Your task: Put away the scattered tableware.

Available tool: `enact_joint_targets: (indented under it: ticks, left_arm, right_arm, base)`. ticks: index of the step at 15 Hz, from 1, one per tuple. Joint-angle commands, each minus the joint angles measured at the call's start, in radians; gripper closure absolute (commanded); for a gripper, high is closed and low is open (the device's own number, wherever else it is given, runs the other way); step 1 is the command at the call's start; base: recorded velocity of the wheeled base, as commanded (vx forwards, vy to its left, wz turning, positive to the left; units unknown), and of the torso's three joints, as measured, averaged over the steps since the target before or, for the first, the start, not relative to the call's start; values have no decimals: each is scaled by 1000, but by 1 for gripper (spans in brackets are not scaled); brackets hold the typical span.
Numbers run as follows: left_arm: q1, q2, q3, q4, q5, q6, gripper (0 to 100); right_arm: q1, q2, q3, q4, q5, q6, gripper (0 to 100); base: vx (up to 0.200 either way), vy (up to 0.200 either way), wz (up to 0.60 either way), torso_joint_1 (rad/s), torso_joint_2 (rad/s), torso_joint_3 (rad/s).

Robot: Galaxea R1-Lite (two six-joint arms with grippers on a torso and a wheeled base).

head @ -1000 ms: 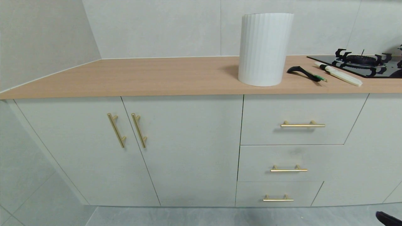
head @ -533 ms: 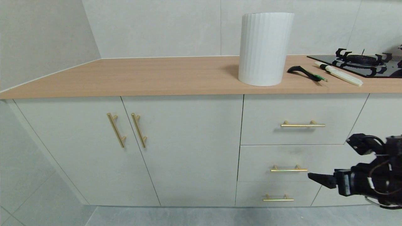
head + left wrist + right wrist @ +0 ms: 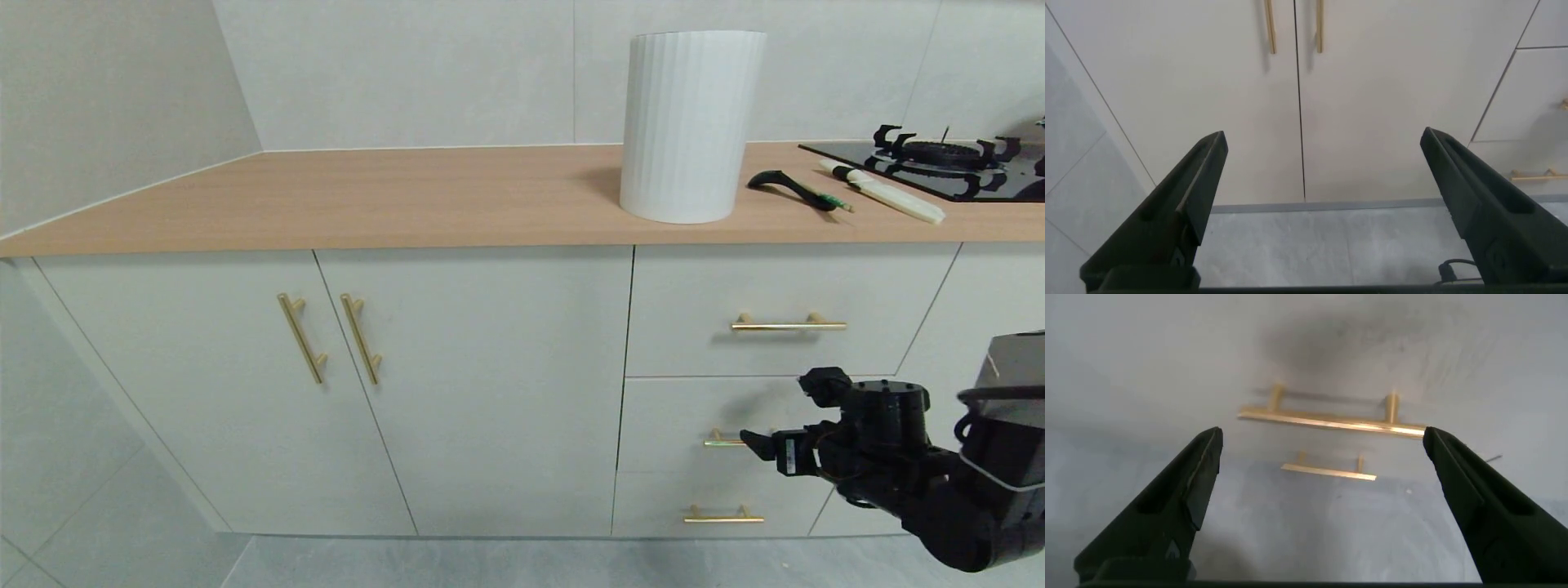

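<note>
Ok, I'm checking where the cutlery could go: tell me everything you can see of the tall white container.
The white container is a tall, matte cylinder with fine vertical ribs, perhaps plastic or ceramic. It stands upright on the wooden counter above the drawers. Its inside is hidden. A black utensil lies beside it, apart; only the counter touches it.

A: Surface?

B: Wood-tone countertop [image 3: 408, 196], running along the tiled wall, over pale cabinets.

A: On it?

B: Tall white ribbed container [image 3: 691, 126], upright, right of centre. Near it, farther right: black curved utensil [image 3: 788, 187] lying flat, thin green-tipped stick [image 3: 837, 203] at its handle end. Touching or not, can't tell. Next, long pale utensil [image 3: 886, 193], dark band near one end, lying diagonally by the black glass hob [image 3: 939, 163] at far right.
</note>
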Motion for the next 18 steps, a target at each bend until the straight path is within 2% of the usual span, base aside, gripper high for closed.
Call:
enact_joint_targets:
  ticks: [1, 6, 18]
  left_arm:
    - [0, 2, 0, 0, 0, 0, 0]
    - [0, 2, 0, 0, 0, 0, 0]
    - [0, 0, 0, 0, 0, 0, 0]
  right_arm:
    - [-4, 125, -39, -17, -21, 1, 0]
    - [-24, 194, -160, -14, -84, 2, 0]
    - [-26, 251, -163, 4, -88, -5, 0]
  base:
    - [0, 0, 0, 0, 0, 0]
    - [0, 0, 0, 0, 0, 0]
    - [0, 0, 0, 0, 0, 0]
